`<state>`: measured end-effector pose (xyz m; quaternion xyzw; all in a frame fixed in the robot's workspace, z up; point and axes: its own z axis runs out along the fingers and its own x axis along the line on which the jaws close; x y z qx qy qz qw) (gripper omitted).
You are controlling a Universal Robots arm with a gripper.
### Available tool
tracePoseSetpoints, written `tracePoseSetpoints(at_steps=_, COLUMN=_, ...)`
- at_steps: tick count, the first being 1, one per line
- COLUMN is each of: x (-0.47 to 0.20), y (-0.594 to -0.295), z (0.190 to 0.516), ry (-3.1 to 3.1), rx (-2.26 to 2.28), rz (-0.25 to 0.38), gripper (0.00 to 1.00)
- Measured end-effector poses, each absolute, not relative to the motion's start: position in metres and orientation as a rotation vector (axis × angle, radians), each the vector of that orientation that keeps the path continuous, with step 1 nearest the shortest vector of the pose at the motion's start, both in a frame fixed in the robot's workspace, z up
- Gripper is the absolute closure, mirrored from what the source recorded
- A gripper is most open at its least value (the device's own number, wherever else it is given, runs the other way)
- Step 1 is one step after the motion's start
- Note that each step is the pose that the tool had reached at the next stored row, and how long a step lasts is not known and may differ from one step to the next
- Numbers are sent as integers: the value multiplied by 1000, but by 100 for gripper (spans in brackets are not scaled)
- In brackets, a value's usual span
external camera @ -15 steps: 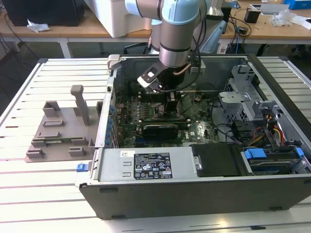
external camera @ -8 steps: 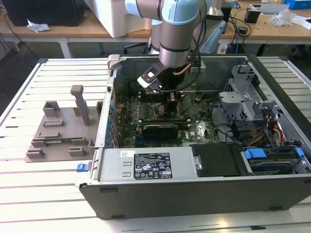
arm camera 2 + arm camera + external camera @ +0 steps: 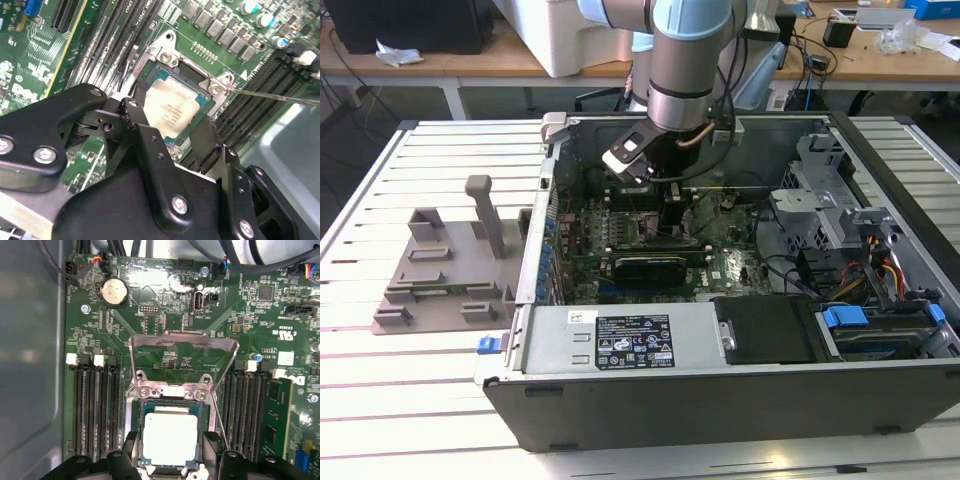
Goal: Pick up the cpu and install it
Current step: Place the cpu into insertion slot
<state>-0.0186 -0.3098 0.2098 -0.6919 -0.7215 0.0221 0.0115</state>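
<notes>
The gripper straddles the cpu, grip or release unclear, and the square chip lies flat directly beneath it in the socket, metal top facing up.

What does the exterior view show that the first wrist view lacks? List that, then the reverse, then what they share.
Exterior view: the tray beside the case, and the arm. First wrist view: the cpu, the raised socket frame, a coin cell. Shared: the motherboard and the gripper over it.
</notes>
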Motion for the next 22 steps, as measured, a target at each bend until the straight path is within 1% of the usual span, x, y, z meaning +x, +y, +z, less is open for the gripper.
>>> tracePoseSetpoints(at_steps=1, x=-19, y=-310, z=210, ry=-2250, rx=-2158, rz=69, gripper=39)
tracePoseSetpoints(at_steps=9, x=-19, y=-310, z=209, ry=-2246, rx=-2154, rz=59, gripper=88)
tracePoseSetpoints(at_steps=10, x=-19, y=-310, z=209, ry=-2246, rx=-2153, rz=58, gripper=89)
tracePoseSetpoints(at_steps=18, x=-14, y=-311, z=202, ry=-2243, rx=-2150, rz=64, gripper=89)
tracePoseSetpoints(at_steps=22, x=-11, y=-311, z=205, ry=-2243, rx=-2150, rz=60, gripper=89)
